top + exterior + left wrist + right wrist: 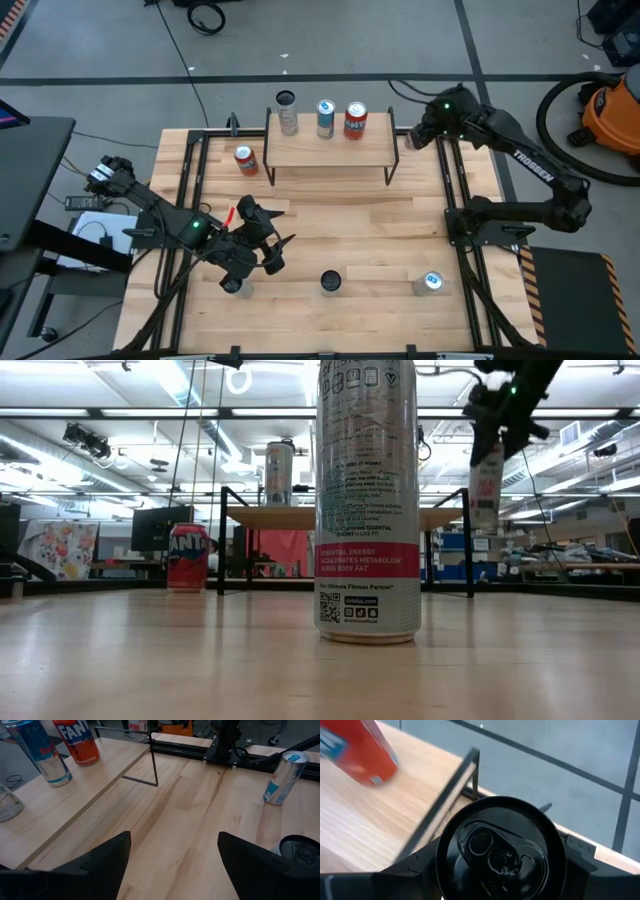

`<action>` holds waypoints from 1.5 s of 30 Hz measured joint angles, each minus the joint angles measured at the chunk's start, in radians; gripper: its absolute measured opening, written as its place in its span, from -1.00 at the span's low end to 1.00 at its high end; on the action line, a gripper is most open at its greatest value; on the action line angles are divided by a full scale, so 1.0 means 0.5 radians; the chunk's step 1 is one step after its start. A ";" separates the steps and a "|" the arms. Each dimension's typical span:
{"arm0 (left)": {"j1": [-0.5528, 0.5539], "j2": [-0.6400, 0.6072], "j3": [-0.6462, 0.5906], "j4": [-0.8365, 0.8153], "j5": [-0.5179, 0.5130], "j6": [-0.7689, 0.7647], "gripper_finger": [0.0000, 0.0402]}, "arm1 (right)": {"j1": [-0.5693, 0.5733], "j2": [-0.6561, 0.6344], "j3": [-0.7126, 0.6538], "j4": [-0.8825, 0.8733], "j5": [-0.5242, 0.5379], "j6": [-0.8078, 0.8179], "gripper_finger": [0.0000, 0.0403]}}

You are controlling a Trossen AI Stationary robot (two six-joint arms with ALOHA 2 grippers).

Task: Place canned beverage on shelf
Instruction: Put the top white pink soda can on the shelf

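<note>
Evidently, a black-topped can [501,851] is clamped in the right claw [500,865], its dark fingers pressed against both sides of the can's body and its lid facing the wrist camera. It is carried upright and off the desk, beside the right end of the shelf [328,150] — presumably so it can be lowered onto the board without tipping. Just past the claw on the shelf stands an orange Fanta can [355,121], then a blue-and-silver can [325,118] and a silver can with a dark top [287,112]; the free stretch of board lies nearest the claw, which would explain the approach from that end.

The left claw [262,242] hangs over the near part of the desk [350,220], its fingers [100,862] held well apart around nothing. Close beside it stands a dark-topped can [331,283]; farther off is a blue-topped can [432,282], and a red can [245,160] stands on the desk by the shelf's left legs. These appear to wait their turn.

The desk is pale butcher-block wood, framed by black rails. Beyond it lie a grey floor marked with dark tape lines, loose cables and an orange shop vacuum [612,110] — the level view shows a wide workshop under strip lights.
</note>
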 joint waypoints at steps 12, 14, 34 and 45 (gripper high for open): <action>0.000 0.000 0.000 0.036 0.000 0.001 0.55 | -0.004 0.046 0.476 -0.240 -0.002 0.015 0.32; 0.000 0.000 0.000 0.036 0.000 0.001 0.55 | -0.004 0.093 0.574 -0.292 -0.002 0.013 0.32; 0.000 0.000 0.000 0.037 0.000 0.000 0.55 | 0.062 0.641 1.157 -0.437 -0.076 -0.105 0.32; 0.000 0.000 0.000 0.084 -0.001 0.002 0.55 | 0.120 0.885 1.394 -0.447 -0.126 -0.185 0.32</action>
